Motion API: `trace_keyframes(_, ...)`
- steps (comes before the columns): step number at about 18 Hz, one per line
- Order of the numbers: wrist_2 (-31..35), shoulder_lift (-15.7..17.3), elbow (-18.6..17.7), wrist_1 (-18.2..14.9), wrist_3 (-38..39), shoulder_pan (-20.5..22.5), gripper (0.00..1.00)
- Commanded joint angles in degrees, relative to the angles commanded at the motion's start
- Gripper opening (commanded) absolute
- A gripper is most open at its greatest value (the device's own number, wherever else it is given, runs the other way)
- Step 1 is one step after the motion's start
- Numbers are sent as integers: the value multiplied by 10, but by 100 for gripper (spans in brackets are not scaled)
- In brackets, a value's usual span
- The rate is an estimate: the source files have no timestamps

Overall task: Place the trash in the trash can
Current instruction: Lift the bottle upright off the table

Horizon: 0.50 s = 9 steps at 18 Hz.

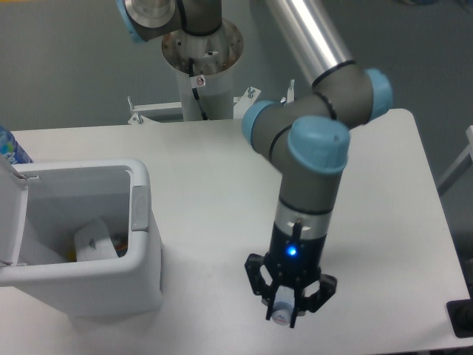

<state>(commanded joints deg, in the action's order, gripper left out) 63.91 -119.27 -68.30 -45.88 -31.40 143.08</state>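
My gripper points down over the front of the table, right of the trash can. Its fingers close round the white cap end of the crushed bottle. The rest of the bottle is hidden behind the gripper, and its label does not show. The trash can is a white bin at the left with its lid swung open to the left and a grey tab on its right rim. A crumpled white piece with coloured marks beside it lies inside the bin.
A blue-patterned bottle peeks out at the far left edge behind the bin's lid. The arm's base column stands at the back of the table. The table's right edge runs close to the gripper's right.
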Motion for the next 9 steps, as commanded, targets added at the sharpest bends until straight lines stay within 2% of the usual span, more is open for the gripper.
trace_keyframes(3, -22, 8, 15, 0, 39, 11, 15)
trace_keyframes(9, -23, 27, 15, 0, 83, 12, 15)
